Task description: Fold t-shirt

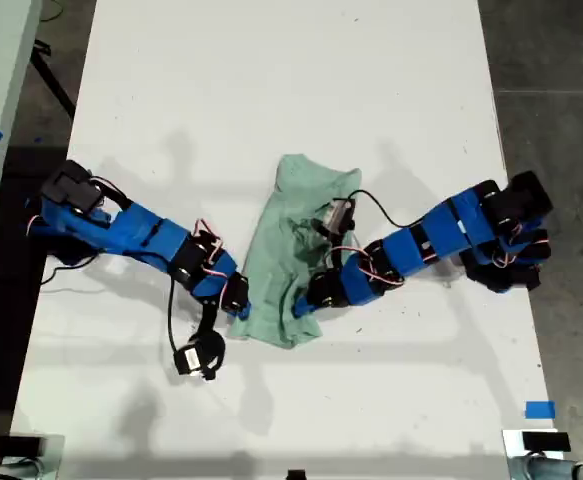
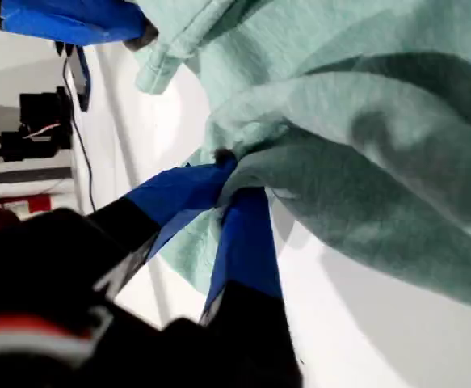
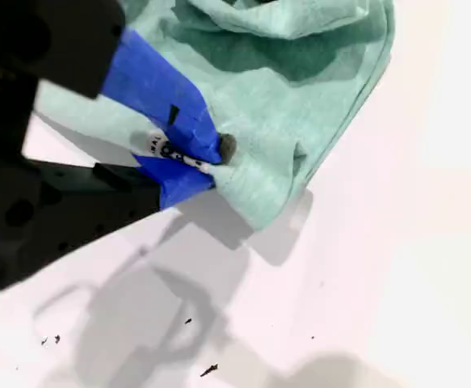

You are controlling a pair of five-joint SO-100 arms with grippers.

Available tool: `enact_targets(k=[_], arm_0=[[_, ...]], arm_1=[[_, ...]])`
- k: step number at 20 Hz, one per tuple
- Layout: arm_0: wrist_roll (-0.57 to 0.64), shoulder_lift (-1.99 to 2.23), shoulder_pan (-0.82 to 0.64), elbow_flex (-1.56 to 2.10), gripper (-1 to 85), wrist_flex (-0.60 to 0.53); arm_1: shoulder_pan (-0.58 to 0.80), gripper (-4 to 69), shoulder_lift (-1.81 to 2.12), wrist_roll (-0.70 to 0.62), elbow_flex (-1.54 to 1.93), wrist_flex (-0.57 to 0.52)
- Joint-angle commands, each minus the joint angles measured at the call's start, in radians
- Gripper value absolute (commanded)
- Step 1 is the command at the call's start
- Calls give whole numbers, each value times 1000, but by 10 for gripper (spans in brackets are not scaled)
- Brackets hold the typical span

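both my first gripper (image 2: 233, 174) and my second gripper (image 3: 207, 166) are clamped on the near hem corners of the t-shirt (image 1: 296, 250), whose long axis runs straight away from them up the table (image 1: 271, 80).

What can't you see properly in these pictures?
1. Exterior view: part of the t-shirt is covered by the arm from the exterior view's right.
2. First wrist view: the tips of my first end effector are buried in cloth folds.
3. Second wrist view: the t-shirt's far part is cut off by the picture's edge.
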Motion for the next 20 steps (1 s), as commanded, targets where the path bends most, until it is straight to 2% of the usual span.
enact_targets(k=[1, 6, 11, 16, 20], arm_0=[[-15, 187, -18, 230, -1, -222], [-14, 181, -34, 232, -1, -250], [55, 219, -133, 242, -1, -285], [104, 353, -221, 278, -1, -207], [184, 400, -328, 290, -1, -193]], arm_1=[[8, -11, 46, 9, -23, -3], [-5, -11, 183, 78, 130, -48], [55, -11, 298, 26, 150, 43], [130, -11, 492, -18, 238, 121], [216, -11, 660, -52, 365, 129]])
